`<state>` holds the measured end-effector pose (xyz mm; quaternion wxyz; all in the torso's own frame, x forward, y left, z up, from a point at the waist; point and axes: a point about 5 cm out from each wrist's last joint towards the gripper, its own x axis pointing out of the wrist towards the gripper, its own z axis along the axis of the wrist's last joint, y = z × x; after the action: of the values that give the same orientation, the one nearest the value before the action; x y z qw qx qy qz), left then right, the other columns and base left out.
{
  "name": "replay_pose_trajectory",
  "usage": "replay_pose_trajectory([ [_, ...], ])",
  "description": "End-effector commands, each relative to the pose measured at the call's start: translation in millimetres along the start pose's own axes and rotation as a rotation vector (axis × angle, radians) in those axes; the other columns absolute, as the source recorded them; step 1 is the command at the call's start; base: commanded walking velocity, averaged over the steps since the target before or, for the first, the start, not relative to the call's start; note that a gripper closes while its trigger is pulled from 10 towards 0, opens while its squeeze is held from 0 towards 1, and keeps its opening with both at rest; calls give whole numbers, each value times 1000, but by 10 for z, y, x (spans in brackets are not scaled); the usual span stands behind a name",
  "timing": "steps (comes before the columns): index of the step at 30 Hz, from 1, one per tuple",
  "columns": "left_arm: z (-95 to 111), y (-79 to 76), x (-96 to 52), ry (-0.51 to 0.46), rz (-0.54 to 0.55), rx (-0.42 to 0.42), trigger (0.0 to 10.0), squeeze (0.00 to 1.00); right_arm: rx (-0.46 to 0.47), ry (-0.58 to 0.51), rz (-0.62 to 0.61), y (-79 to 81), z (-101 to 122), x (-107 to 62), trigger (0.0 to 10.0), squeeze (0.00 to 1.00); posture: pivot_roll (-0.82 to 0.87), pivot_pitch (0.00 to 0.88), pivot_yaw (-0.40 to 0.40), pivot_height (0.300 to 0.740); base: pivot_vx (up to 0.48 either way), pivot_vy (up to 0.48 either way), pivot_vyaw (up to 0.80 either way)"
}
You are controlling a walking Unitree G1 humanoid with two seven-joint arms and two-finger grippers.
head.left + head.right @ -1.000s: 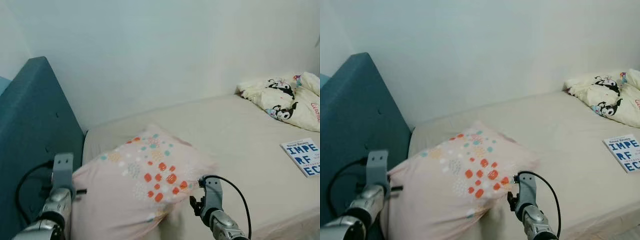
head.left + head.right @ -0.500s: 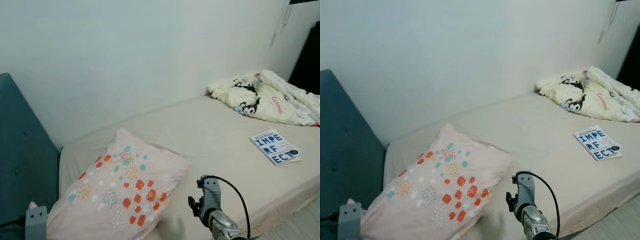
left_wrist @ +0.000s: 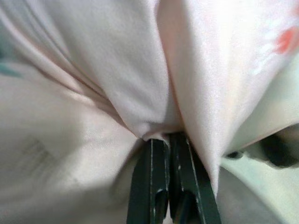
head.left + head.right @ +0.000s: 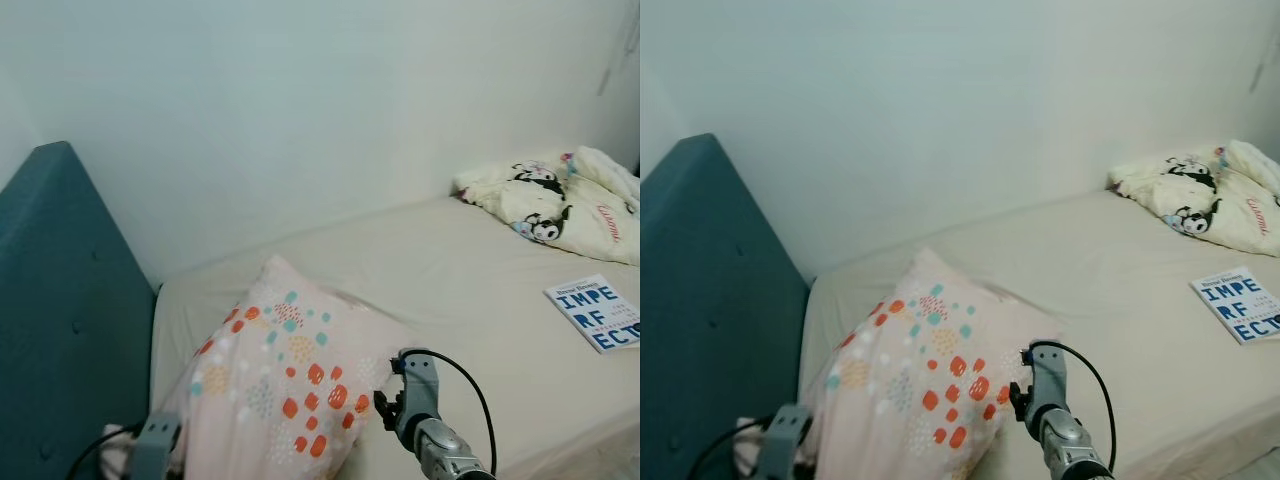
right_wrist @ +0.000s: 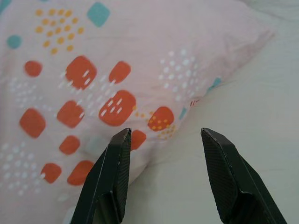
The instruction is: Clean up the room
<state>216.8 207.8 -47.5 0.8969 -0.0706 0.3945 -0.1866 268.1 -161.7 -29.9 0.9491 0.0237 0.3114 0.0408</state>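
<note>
A pale pink pillow (image 4: 285, 375) with orange, teal and yellow spots lies at the head end of the bed (image 4: 450, 265), its far corner raised. My left gripper (image 3: 164, 138) is shut on a fold of the pillow's fabric (image 3: 154, 93) at its near left corner; its grey wrist mount (image 4: 153, 442) shows low on the left. My right gripper (image 5: 166, 133) is open, its fingers (image 5: 114, 168) hovering over the pillow's right edge (image 5: 154, 116) without touching. The right wrist (image 4: 415, 405) is beside that edge.
A teal padded headboard (image 4: 60, 330) rises on the left. A white and blue book (image 4: 598, 312) lies near the bed's right front edge. A crumpled cream blanket (image 4: 555, 200) with cartoon prints sits at the far right by the wall.
The view swung right, then back left. The pillow's near left corner is now lower. My left wrist sits lower than a second ago; the right arm holds its place.
</note>
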Motion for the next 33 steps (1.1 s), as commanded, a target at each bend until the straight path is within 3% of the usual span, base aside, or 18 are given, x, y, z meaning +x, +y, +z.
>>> replay_pose_trajectory([
  [1, 256, -137, 25, -87, -163, -13, 10000, 0, 7, -15, -20, -12, 41, 9, 10000, 0, -16, 0, 52, 740, 0, 0, 0],
  [2, 629, -259, -37, -228, -314, -61, 10000, 0, 21, -32, -45, -57, 85, 12, 10000, 0, -16, 0, 55, 740, 0, 0, 0],
  [3, 784, -321, -81, -284, -374, -84, 10000, 0, 31, -40, -55, -74, 107, 14, 10000, 0, -16, 0, 55, 740, 0, 0, 0],
  [5, 784, -321, -81, -284, -374, -84, 10000, 0, 31, -40, -55, -74, 107, 14, 10000, 0, -16, 0, 55, 740, 0, 0, 0],
  [6, 1190, -512, -247, -434, -538, -142, 10000, 0, 56, -69, -82, -121, 185, 22, 10000, 0, -19, 0, 58, 740, 0, 0, 0],
  [8, 1304, -577, -313, -475, -596, -152, 10000, 0, 63, -78, -91, -137, 211, 24, 10000, 0, -19, 0, 58, 740, 0, 0, 0],
  [17, 1304, -577, -313, -475, -596, -152, 10000, 0, 63, -78, -91, -137, 211, 24, 10000, 0, -19, 0, 58, 740, 0, 0, 0],
  [18, 1458, -647, -416, -540, -666, -176, 10000, 0, 67, -91, -103, -156, 253, 28, 10000, 0, -20, 0, 57, 740, 0, 0, 0],
  [20, 1848, -331, -538, -763, -437, -353, 10000, 0, 86, -140, -166, -265, 423, 36, 10000, 0, -11, 0, 50, 740, 0, 0, 0],
  [22, 1875, -15, -572, -838, -204, -505, 10000, 0, 93, -162, -208, -338, 508, 32, 10000, 0, -8, 0, 47, 740, 0, 0, 0],
  [23, 1819, 87, -585, -842, -119, -523, 10000, 0, 87, -162, -226, -362, 518, 28, 10000, 0, -3, 0, 44, 740, 0, 0, 0],
  [25, 1819, 87, -585, -842, -119, -523, 10000, 0, 87, -162, -226, -362, 518, 28, 10000, 0, -3, 0, 44, 740, 0, 0, 0],
  [27, 1666, 296, -646, -844, 46, -571, 10000, 0, 92, -152, -275, -437, 522, 15, 10000, 0, 4, 0, 42, 740, 0, 0, 0],
  [28, 1666, 296, -646, -844, 46, -571, 10000, 0, 92, -152, -275, -437, 522, 15, 10000, 0, 4, 0, 42, 740, 0, 0, 0],
  [29, 1400, 481, -779, -760, 219, -587, 10000, 0, 152, -136, -341, -542, 506, -10, 10000, 0, 10, 0, 40, 740, 0, 0, 0],
  [30, 1400, 481, -779, -760, 219, -587, 10000, 0, 152, -136, -341, -542, 506, -10, 10000, 0, 10, 0, 40, 740, 0, 0, 0],
  [32, 1161, 561, -869, -610, 343, -537, 10000, 0, 233, -131, -368, -601, 486, -26, 10000, 0, 18, 0, 34, 740, 0, 0, 0],
  [33, 1161, 561, -869, -610, 343, -537, 10000, 0, 233, -131, -368, -601, 486, -26, 10000, 0, 18, 0, 34, 740, 0, 0, 0],
])
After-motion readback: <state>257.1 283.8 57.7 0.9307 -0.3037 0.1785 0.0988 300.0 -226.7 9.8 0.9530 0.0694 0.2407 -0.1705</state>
